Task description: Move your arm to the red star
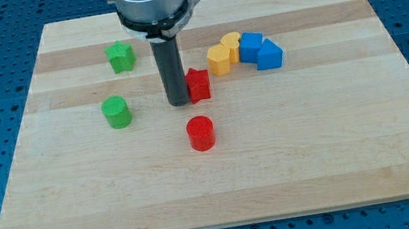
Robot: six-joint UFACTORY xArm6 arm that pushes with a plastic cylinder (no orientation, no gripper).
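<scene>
The red star (199, 83) lies near the middle of the wooden board (222, 177). My tip (179, 101) stands right against the star's left side, touching it or nearly so. The dark rod rises from there to the arm's grey flange at the view's top.
A red cylinder (201, 134) lies below the star. A green cylinder (116, 112) and a green star (121, 57) lie to the left. To the right sit a yellow hexagon (219, 59), a yellow block (231, 45) and two blue blocks (250, 46) (269, 55), bunched together.
</scene>
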